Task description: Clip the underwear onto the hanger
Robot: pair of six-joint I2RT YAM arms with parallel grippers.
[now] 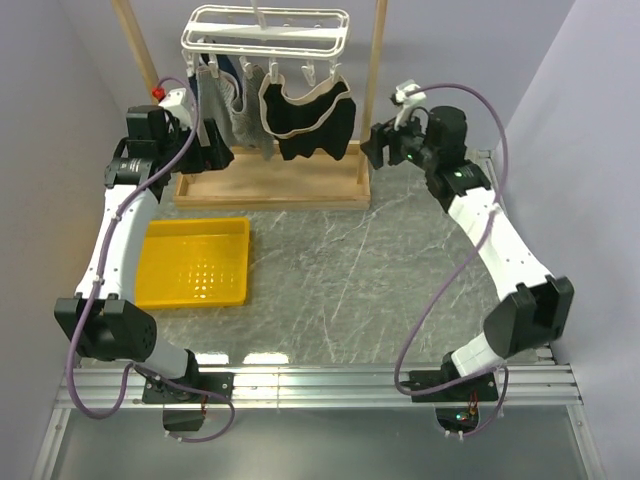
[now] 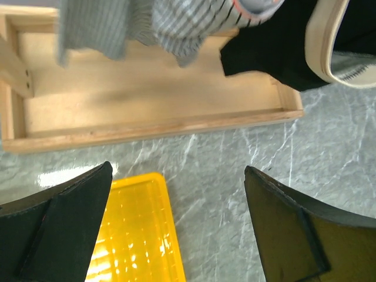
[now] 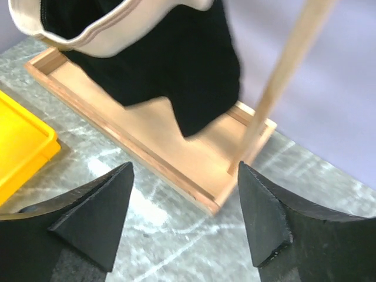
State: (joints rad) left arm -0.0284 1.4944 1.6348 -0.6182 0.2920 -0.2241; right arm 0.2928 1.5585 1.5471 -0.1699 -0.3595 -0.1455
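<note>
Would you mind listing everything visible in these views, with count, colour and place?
hanger: one, white, at the top of the wooden stand, at the far side of the table
underwear: one, black with beige waistband, hanging under the hanger, right part
grey striped garment: count unclear, grey, hanging under the hanger, left part
wooden stand: one, light wood, far side of the table
yellow tray: one, yellow, on the table, left side
table: one, grey marbled
left gripper: one, black, open, near the stand's left end
right gripper: one, black, open, near the stand's right end
</note>
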